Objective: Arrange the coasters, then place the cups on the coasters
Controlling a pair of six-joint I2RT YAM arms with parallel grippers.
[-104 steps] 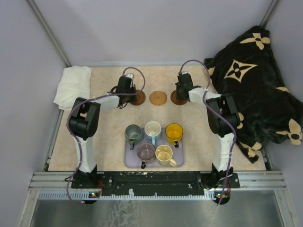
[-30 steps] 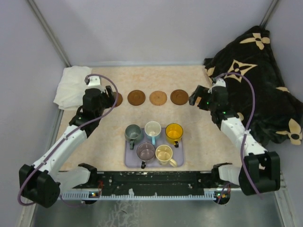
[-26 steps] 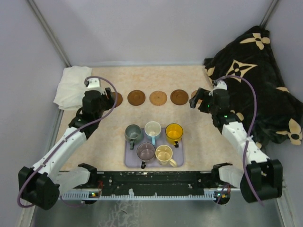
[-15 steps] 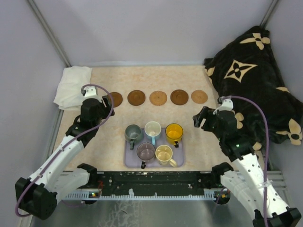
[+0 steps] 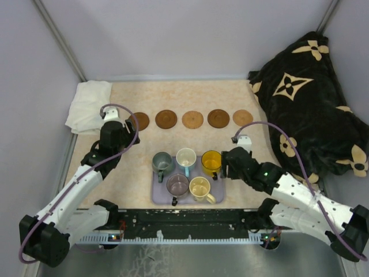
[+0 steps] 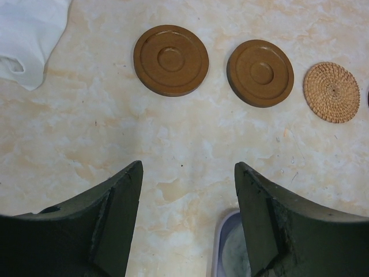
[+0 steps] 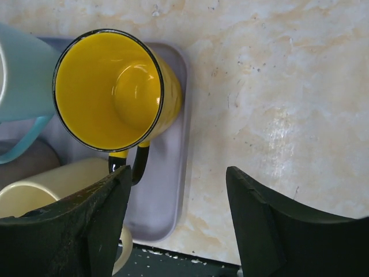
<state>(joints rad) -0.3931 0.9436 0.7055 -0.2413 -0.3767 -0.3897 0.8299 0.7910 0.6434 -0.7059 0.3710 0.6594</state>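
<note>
Left gripper (image 6: 187,173): jaws well apart, nothing between them, touching nothing, hanging over bare table (image 5: 135,173) toward the left edge, between the coaster row and the tray's far-left corner. Right gripper (image 7: 179,176): jaws spread, nothing clamped, sitting over the tray's right rim. Its left finger (image 7: 118,190) is just beside the yellow cup's handle, and I can't tell whether it touches. Its right finger is over bare table past the rim. The lavender tray (image 5: 157,195) sits at the near edge of the table, centred, and holds all five cups. Far row, left to right: grey-green cup (image 5: 162,161), white and light-blue cup (image 5: 185,157), yellow cup (image 7: 109,86). Near row: purplish cup (image 5: 177,184), cream cup (image 5: 199,187). The yellow cup is upright and its inside shows only bare yellow. The five coasters (image 5: 192,119) lie flat in one row across the far half of the table, apart from each other, with no cup on any. In the left wrist view two are turned brown discs and the third is woven. A white cloth (image 5: 89,104) lies at the far-left corner and a black flower-print blanket (image 5: 311,104) along the right edge.
</note>
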